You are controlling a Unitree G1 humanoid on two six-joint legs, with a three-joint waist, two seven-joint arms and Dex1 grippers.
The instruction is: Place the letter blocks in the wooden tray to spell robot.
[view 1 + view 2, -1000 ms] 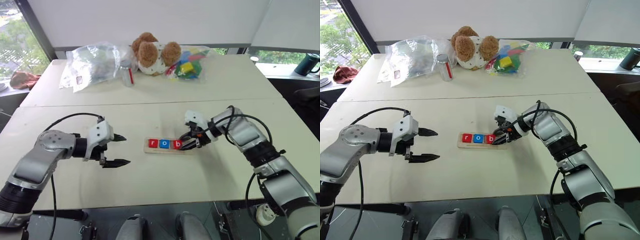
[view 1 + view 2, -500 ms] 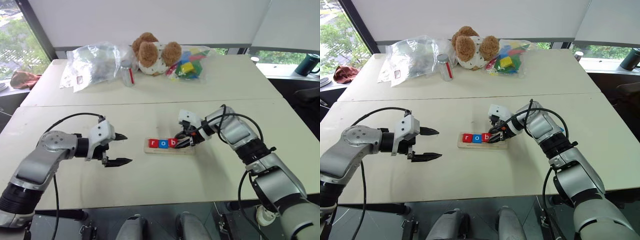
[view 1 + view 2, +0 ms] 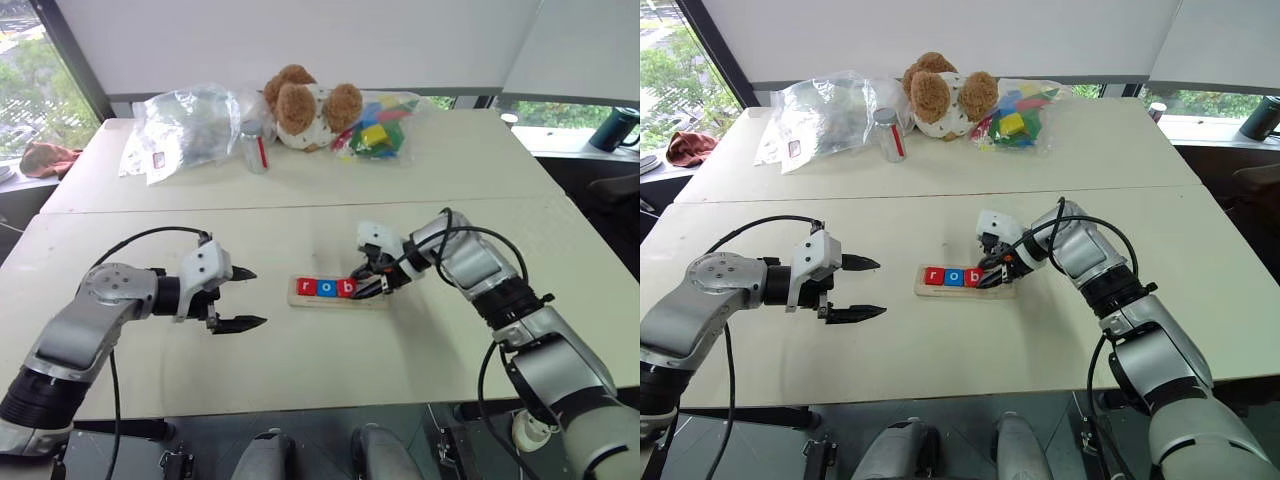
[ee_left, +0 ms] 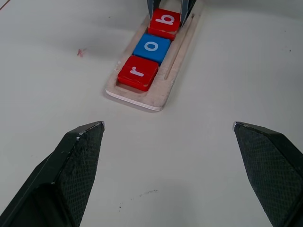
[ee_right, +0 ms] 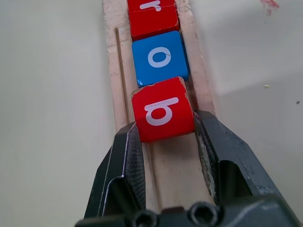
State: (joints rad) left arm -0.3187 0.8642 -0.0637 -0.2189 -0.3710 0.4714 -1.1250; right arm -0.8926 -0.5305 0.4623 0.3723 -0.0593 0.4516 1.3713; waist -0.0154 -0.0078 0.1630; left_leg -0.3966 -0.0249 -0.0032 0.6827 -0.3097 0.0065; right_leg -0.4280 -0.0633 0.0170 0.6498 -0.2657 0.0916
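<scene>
The wooden tray (image 3: 372, 297) lies at the table's middle. In its slot a red r block (image 3: 306, 287), a blue o block (image 3: 326, 287) and a red b block (image 3: 346, 288) stand in a row. My right gripper (image 5: 165, 124) is shut on the b block (image 5: 163, 111), which sits slightly askew against the o block (image 5: 159, 56). To the tray's left my left gripper (image 3: 256, 298) hovers open with nothing between its fingers, pointing at the tray (image 4: 175, 71).
At the table's far side lie a teddy bear (image 3: 305, 105), a clear bag of coloured toy blocks (image 3: 378, 125), a crumpled plastic bag (image 3: 185, 125) and a small jar (image 3: 255, 145). A dark cup (image 3: 612, 128) stands off to the far right.
My right gripper has edged the b block slightly left, up to the o block. The left gripper has stayed where it was, open.
</scene>
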